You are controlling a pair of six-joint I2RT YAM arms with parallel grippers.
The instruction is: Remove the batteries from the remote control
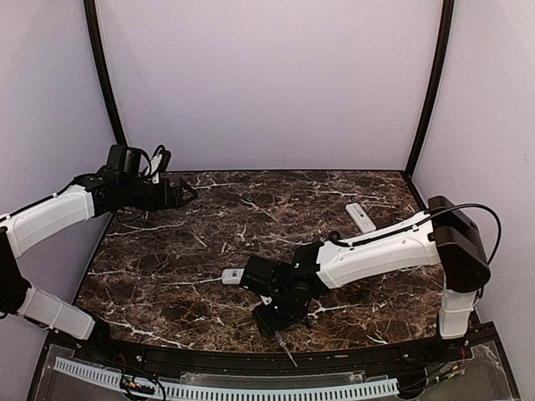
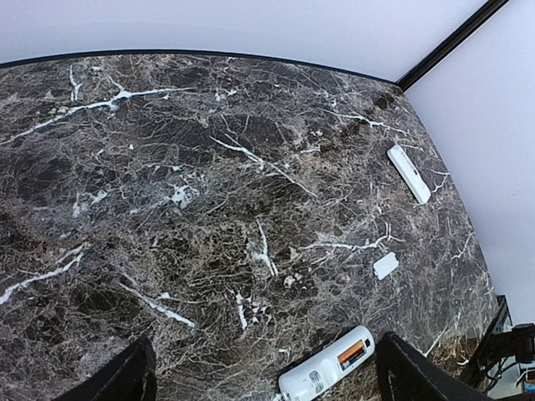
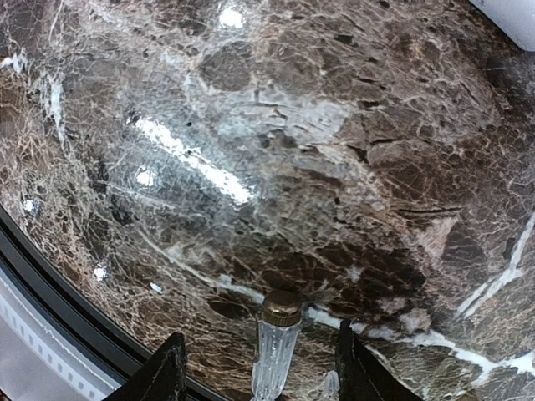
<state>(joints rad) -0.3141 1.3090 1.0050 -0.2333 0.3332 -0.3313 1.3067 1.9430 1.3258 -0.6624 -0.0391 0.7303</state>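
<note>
Orange battery (image 2: 352,355) sits in the remote (image 2: 324,378), its bay open and the cover (image 2: 385,266) lying beyond. Near the remote, my right gripper (image 3: 261,347) is half-open around the clear-handled tool (image 3: 278,351), gaps both sides, gripping nothing. My left gripper (image 1: 187,194) hangs wide and empty, well away. This looks like tool pickup. Next, pinch the handle squarely and lever the cell out.

The top camera overlooks the whole table (image 1: 167,251) from behind. The raised left wrist camera shares its far white remote (image 1: 360,217) (image 2: 409,173); the right wrist camera closely faces the near edge.
</note>
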